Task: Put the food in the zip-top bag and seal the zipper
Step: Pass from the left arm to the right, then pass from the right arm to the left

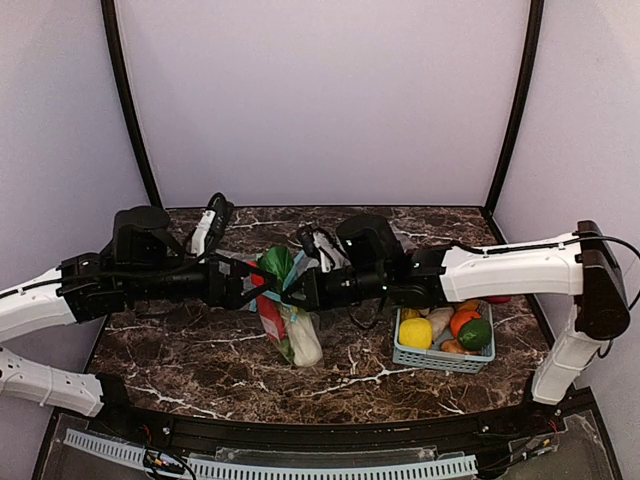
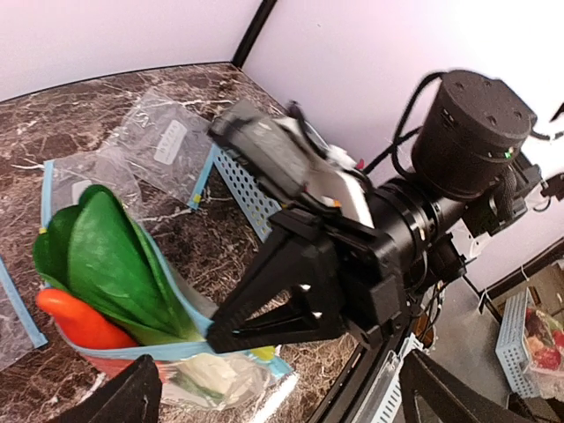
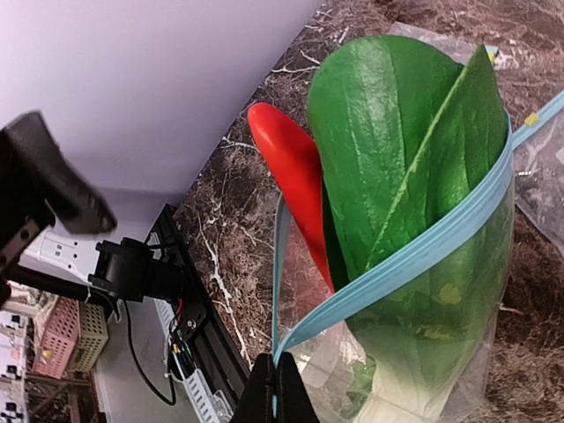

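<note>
— Where is the zip-top bag [image 1: 292, 335]?
— On the counter [image 1: 170, 350], near the basket [image 1: 432, 360], on the left arm's side of it; the leafy vegetable [image 3: 397, 132] and the red-orange one [image 3: 291, 167] sit inside, their tops poking out above the zipper [image 3: 423, 247].
— Is it sealed?
— No; the two blue strips part around the leaves.
— And the right gripper [image 3: 278, 392]?
— Its jaws are pinched tight on the zipper, just where the two strips meet.
— The left gripper [image 1: 250, 287]?
— Its jaws are spread wide, with nothing between them; it hangs close by the bag's top, on the side away from the basket.
</note>
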Controlling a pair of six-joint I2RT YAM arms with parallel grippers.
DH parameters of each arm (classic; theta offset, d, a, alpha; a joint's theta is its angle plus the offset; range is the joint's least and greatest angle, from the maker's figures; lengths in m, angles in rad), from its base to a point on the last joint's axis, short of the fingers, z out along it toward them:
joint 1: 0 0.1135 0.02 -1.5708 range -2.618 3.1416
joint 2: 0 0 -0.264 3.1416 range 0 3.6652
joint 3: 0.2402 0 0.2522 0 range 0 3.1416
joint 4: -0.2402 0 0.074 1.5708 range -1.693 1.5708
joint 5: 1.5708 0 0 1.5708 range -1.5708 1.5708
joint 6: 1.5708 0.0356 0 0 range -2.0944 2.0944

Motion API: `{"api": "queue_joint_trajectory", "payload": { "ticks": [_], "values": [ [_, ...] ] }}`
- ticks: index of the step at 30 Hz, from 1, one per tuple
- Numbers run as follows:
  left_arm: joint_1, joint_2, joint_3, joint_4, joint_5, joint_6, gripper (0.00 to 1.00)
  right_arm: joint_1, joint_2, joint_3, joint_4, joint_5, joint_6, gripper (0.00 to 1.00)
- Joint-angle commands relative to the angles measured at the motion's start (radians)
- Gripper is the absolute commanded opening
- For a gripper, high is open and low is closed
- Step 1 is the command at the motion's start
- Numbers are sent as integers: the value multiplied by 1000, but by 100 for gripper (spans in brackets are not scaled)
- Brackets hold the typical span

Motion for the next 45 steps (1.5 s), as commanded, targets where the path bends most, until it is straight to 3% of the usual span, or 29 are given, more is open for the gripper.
{"api": "queue_joint_trajectory", "payload": {
  "ticks": [1,5,10,17,23,25,27,29,38,41,42,45],
  "values": [
    [75,-44,58,-204,-45,-77,98,0,-94,-35,4,-4,-321,0],
    [191,-60,38,-228,31,-94,99,0,-183,-203,118,5,-416,0],
    [329,-17,-68,-100,200,-170,99,2,-244,-338,215,-77,-461,0],
    [344,95,-130,97,370,-234,96,19,-288,-437,260,-57,-462,0],
    [344,141,-144,118,410,-207,93,20,-304,-451,259,-61,-459,0],
    [344,170,-145,129,432,-204,82,21,-305,-452,257,-61,-457,0],
    [343,212,-143,135,459,-202,60,21,-309,-458,261,-53,-453,0],
    [342,224,-145,135,462,-203,45,21,-316,-467,272,-43,-446,0],
    [342,215,-202,177,481,-249,19,21,-319,-489,293,-21,-414,0],
    [342,202,-208,166,456,-252,23,21,-326,-493,294,-9,-411,0],
    [342,190,-208,145,440,-252,35,20,-328,-494,292,-5,-411,0],
    [342,169,-215,122,390,-267,57,21,-329,-496,294,-3,-406,0]
  ]
}}
